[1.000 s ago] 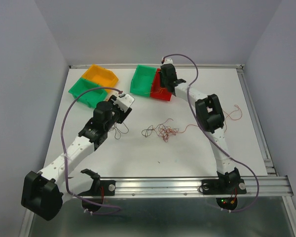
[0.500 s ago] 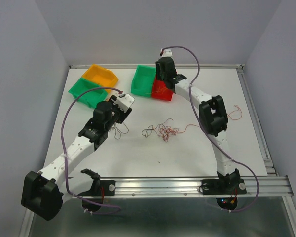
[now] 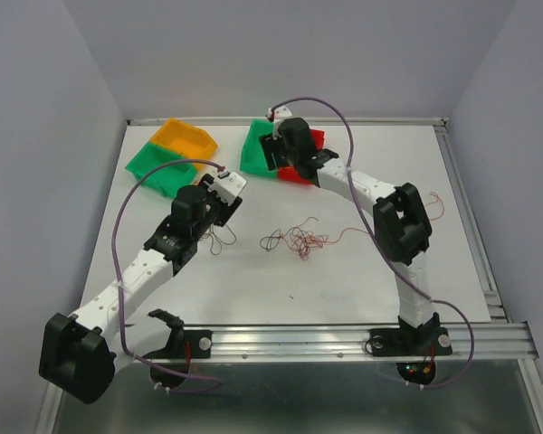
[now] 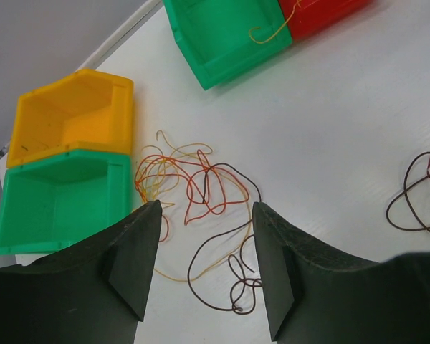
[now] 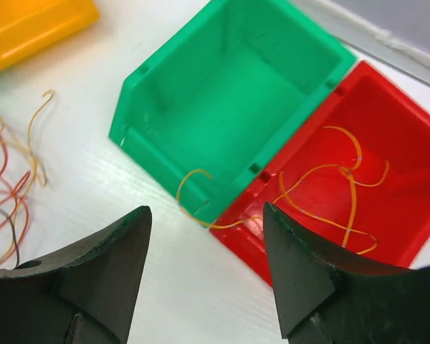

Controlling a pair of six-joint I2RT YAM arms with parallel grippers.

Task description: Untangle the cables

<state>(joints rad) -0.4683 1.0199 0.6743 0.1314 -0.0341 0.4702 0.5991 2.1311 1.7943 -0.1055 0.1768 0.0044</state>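
Now that the right fingers [image 5: 100, 272] have gone from pinched to spread wide within the last moment, I read it as a drop. They grasp nothing, and an orange cable [image 5: 322, 172] lies looped in the red bin [image 5: 387, 107] just below them. One end trails out over the bin's near wall, past the corner of the neighbouring green bin [image 5: 229, 86], so the drop is not quite tidy. That arm has also swung leftward across the two bins while opening. My left fingers [image 4: 122, 265] have not budged. They hang spread and empty over a small knot [image 4: 193, 186] of red, orange and dark cables on the table [image 3: 344, 280], beside the yellow bin [image 4: 72, 115] and the second green bin [image 4: 57, 201]. A larger tangle [image 3: 299, 240] sits mid-table, well apart from both arms, and one thin red strand [image 3: 437, 203] lies by the right arm's elbow. So one cable looks sorted and most of the work remains. I judge the left side should come down next on a single strand, though wires this thin could slip out or drag their neighbours along.
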